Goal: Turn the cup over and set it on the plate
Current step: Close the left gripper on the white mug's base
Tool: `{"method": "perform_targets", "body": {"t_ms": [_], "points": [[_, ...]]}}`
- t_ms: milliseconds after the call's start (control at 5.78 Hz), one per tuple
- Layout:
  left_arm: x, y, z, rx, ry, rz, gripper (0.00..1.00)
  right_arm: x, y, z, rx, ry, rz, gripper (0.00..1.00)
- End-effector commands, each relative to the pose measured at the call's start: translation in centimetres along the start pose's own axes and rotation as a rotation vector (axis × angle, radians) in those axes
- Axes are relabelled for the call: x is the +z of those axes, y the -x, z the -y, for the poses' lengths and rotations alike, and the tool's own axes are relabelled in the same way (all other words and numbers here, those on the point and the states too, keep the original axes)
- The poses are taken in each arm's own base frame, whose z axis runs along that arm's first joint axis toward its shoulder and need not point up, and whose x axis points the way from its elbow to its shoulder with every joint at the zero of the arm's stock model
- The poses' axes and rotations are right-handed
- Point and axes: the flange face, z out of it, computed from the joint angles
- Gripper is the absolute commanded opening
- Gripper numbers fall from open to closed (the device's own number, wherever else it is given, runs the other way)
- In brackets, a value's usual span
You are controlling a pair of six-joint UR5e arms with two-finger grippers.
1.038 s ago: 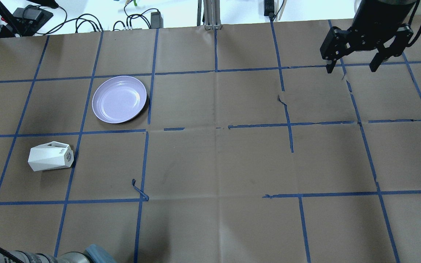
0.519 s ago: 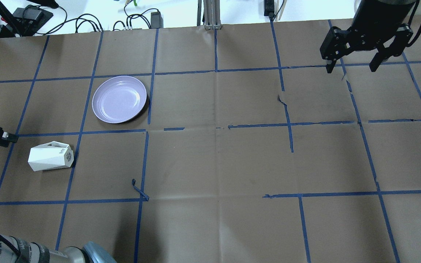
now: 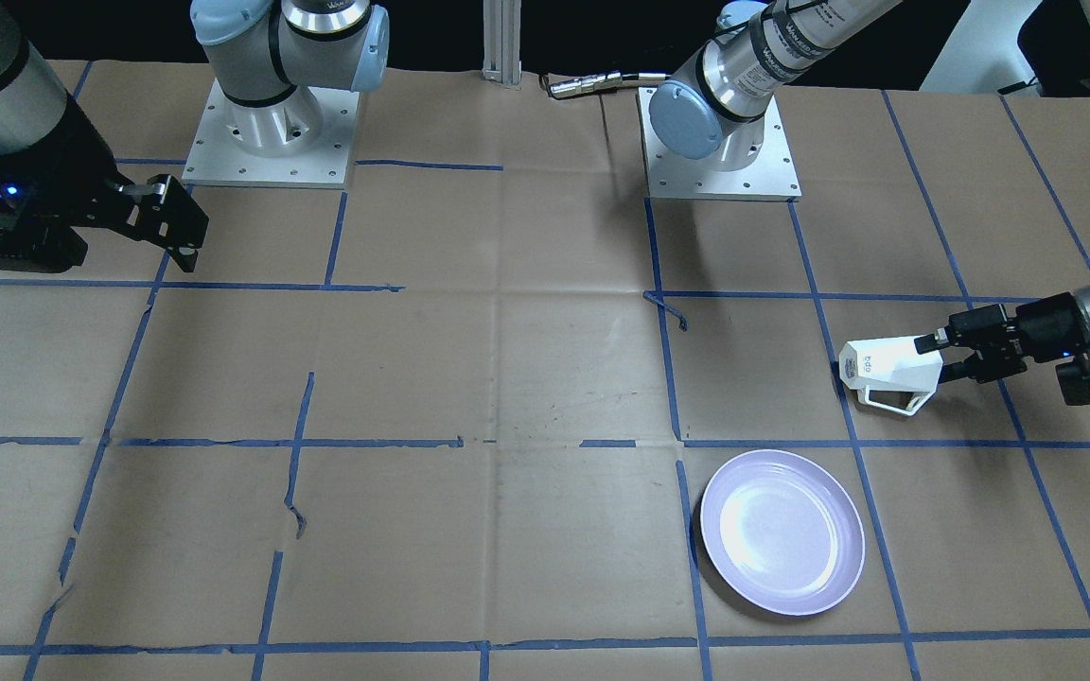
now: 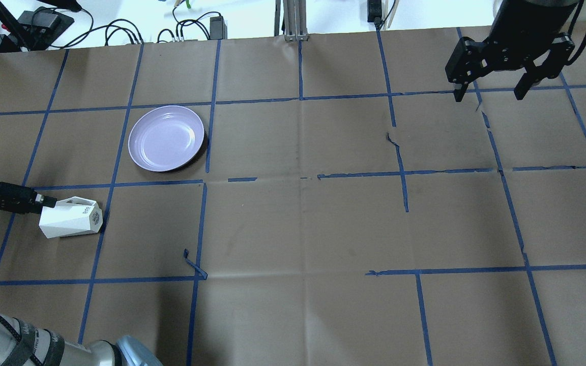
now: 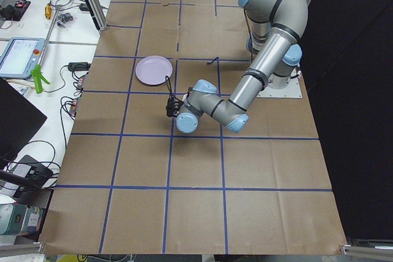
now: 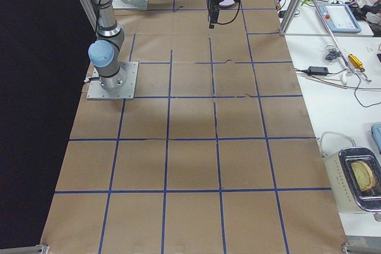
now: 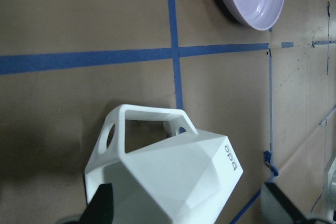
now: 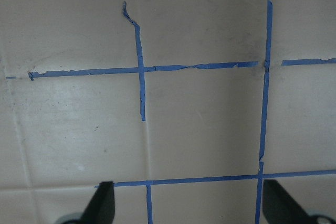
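Note:
The white faceted cup (image 4: 69,218) lies on its side at the left of the table, its base toward the table's middle and its handle on the far side. It also shows in the front view (image 3: 888,369) and fills the bottom of the left wrist view (image 7: 173,177). My left gripper (image 4: 46,204) is open at the cup's rim end, with a finger (image 7: 101,205) on each side of it. The lavender plate (image 4: 166,138) lies empty beyond the cup, to its right. My right gripper (image 4: 490,94) hangs open and empty over the far right of the table.
Cables and electronics (image 4: 120,30) lie along the far edge, with an aluminium post (image 4: 293,20) at its middle. A curl of loose blue tape (image 4: 194,264) sticks up near the cup. The blue tape is torn (image 4: 394,140) right of centre.
My left gripper has come in from the left edge up to the cup's rim end. The cup, the plate and the right arm have not moved.

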Motion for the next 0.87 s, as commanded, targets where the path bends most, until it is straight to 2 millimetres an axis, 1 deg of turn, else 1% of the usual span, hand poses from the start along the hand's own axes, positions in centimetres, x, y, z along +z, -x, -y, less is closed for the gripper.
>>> {"method": "perform_targets", "body": {"t_ms": [0, 173, 346, 519, 692], "points": [[1.4, -0.2, -0.3, -0.052, -0.006, -0.115, 0.22, 0.0, 0.0, 0.0, 0.0, 0.0, 0.0, 1.0], [1.1, -1.3, -0.3, -0.065, -0.006, -0.139, 0.12, 0.0, 0.0, 0.0, 0.0, 0.0, 0.0, 1.0], [0.0, -2.0, 0.0, -0.065, -0.006, -0.133, 0.0, 0.0, 0.0, 0.0, 0.0, 0.0, 0.0, 1.0], [-1.7, -4.0, 0.4, -0.046, -0.026, -0.087, 0.0, 0.0, 0.0, 0.0, 0.0, 0.0, 0.0, 1.0], [-4.8, -7.5, 1.3, -0.066, -0.051, -0.009, 0.0, 0.0, 0.0, 0.0, 0.0, 0.0, 0.0, 1.0]]}}
